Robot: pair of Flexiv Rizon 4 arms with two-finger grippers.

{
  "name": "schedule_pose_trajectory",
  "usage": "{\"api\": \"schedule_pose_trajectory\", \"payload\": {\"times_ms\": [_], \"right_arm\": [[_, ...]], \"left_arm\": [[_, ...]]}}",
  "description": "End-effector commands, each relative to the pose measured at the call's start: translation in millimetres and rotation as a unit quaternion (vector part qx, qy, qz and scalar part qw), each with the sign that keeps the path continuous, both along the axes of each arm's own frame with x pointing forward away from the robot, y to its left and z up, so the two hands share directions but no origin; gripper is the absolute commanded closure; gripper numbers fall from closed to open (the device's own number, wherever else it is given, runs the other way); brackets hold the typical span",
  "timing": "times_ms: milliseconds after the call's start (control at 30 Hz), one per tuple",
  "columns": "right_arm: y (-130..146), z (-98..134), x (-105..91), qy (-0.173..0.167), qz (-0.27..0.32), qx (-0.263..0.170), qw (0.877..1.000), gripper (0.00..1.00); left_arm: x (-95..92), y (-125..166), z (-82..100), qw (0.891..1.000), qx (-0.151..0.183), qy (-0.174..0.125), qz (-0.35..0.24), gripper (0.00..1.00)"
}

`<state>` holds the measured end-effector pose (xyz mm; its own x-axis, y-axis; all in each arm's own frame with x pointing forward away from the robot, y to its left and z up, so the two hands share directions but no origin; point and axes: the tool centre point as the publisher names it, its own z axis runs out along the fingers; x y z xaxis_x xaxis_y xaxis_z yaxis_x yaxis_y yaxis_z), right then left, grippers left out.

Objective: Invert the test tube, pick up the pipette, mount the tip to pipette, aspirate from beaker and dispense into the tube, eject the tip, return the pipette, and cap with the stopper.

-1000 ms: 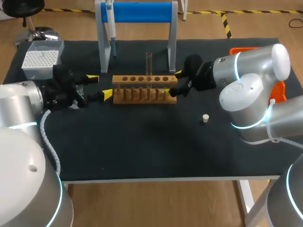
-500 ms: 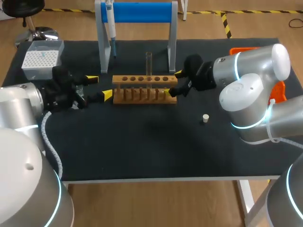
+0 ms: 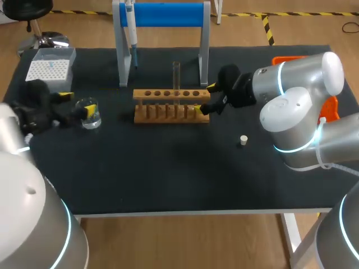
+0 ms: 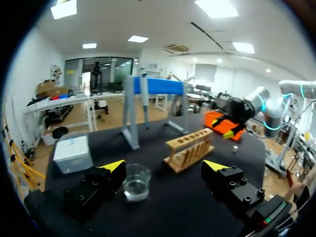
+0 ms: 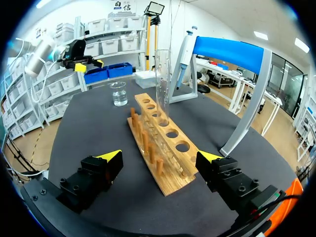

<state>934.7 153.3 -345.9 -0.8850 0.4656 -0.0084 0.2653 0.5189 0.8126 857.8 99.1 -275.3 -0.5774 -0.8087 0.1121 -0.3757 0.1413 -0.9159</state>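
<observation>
We logged a wooden rack (image 3: pixel 171 105) mid-surface (image 3: pixel 168 174), with the tube (image 3: pixel 176 75) upright in one of its holes. Right fingers (image 5: pixel 109 157) stood wide apart and empty, flanking the rack's right end. Well left of the rack, left fingers (image 4: pixel 112 167) gaped wide, with the beaker (image 3: pixel 88 114) beyond and below them, unclamped. Behind the rack, the pipette (image 3: pixel 130 28) hung on its stand (image 3: pixel 168 14). The stopper (image 3: pixel 243 140) lay to the rack's right front.

Both arms low, reaching inward — left tool (image 3: pixel 77 102) and right tool (image 3: pixel 205 97), fingers spread wide apart.
</observation>
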Motion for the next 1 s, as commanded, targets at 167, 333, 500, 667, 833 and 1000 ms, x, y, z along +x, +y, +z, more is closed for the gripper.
{"api": "schedule_pose_trajectory", "payload": {"times_ms": [167, 333, 500, 667, 833, 1000], "right_arm": [[-0.6, 0.9, 0.4, 0.002, 0.001, -0.001, 1.0, 0.0], [-0.6, 0.9, 0.4, 0.002, 0.001, -0.001, 1.0, 0.0], [-0.6, 0.9, 0.4, 0.002, 0.001, -0.001, 1.0, 0.0], [-0.6, 0.9, 0.4, 0.002, 0.001, -0.001, 1.0, 0.0], [-0.6, 0.9, 0.4, 0.002, 0.001, -0.001, 1.0, 0.0], [-0.6, 0.9, 0.4, 0.002, 0.001, -0.001, 1.0, 0.0]], "left_arm": [[-18.3, 59.9, -4.5, 0.994, 0.027, -0.008, 0.106, 0.0], [-18.2, 83.1, -9.1, 0.989, 0.035, 0.0, 0.144, 0.0], [-16.7, 99.1, -13.2, 0.983, 0.048, 0.007, 0.174, 0.0], [-13.4, 112.4, -13.8, 0.979, 0.061, 0.011, 0.194, 0.0], [-10.7, 120.4, -10.8, 0.977, 0.075, 0.013, 0.2, 0.0], [-6.0, 124.4, -5.9, 0.977, 0.085, 0.015, 0.196, 0.0]]}}
